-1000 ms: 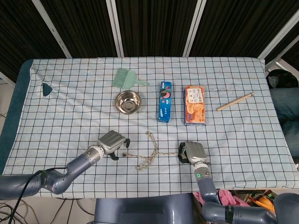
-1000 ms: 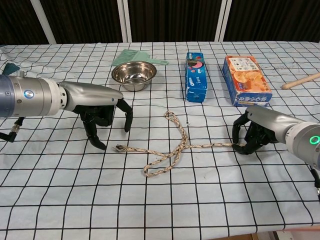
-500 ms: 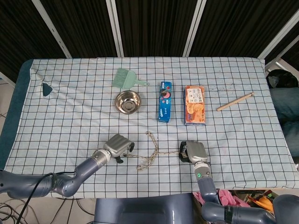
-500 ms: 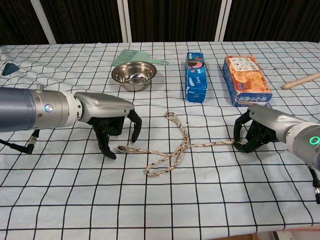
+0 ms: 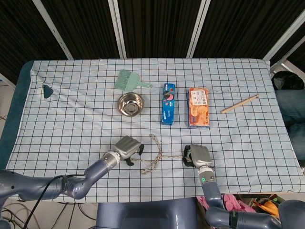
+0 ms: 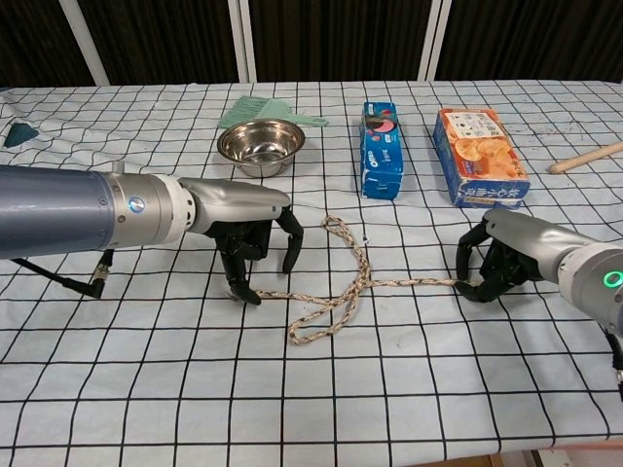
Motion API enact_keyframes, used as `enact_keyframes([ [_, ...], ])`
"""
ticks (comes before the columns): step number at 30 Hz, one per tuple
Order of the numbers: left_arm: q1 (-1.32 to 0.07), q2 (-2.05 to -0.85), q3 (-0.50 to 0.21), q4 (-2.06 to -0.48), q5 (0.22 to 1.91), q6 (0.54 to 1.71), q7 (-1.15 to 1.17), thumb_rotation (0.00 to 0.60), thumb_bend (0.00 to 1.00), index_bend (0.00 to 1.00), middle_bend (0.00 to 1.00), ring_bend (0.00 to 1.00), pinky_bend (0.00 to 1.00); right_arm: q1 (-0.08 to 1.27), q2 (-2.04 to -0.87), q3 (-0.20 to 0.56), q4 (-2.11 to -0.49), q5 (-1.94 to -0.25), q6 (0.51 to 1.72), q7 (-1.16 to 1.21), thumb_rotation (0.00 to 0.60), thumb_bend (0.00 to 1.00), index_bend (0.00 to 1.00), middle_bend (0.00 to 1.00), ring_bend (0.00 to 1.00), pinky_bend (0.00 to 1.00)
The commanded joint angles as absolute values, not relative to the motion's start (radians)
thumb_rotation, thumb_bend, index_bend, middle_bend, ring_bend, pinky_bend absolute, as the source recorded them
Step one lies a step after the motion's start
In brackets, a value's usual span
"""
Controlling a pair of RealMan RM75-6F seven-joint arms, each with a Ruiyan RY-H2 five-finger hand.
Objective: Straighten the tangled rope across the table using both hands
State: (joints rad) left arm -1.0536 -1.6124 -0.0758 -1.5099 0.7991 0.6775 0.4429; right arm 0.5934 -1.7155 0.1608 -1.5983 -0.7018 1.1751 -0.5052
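**Both hands at the ends of the tangled rope**

The steel bowl (image 5: 130,103) in the upper middle of the frame looks empty. The blue packet (image 5: 167,103) and the orange box (image 5: 198,107) lie closed just right of it.

The rope (image 6: 336,288) sits low and centre, looped and crossed. The left hand (image 6: 251,233) arches over its left end, fingers spread downward, one fingertip touching the rope. The right hand (image 6: 503,256), lower right, curls around the right end and holds it.

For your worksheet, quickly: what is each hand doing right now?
Left hand: open, fingers spread over the rope end, one fingertip at it, not gripping.
Right hand: holding the rope's other end.
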Motion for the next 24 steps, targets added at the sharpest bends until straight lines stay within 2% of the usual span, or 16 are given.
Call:
enact_keyframes([
  [1,-1.06,-1.623,-0.077,-1.499,0.797,0.679,0.442,0.6,0.19,0.5,1.0,1.0,0.97,0.592,-1.718,0.161,-1.597,-0.705,1.176,-0.505,0.6,0.41,0.64,0.98,1.0,1.0],
  [24,-1.101,-1.63,-0.028,-1.495,0.696,0.698,0.506,0.6,0.27,0.54,1.0,1.0,0.97,0.582,-1.732,0.171,-1.586,-0.715,1.174,-0.515,0.6,0.41,0.65,0.98,1.0,1.0],
])
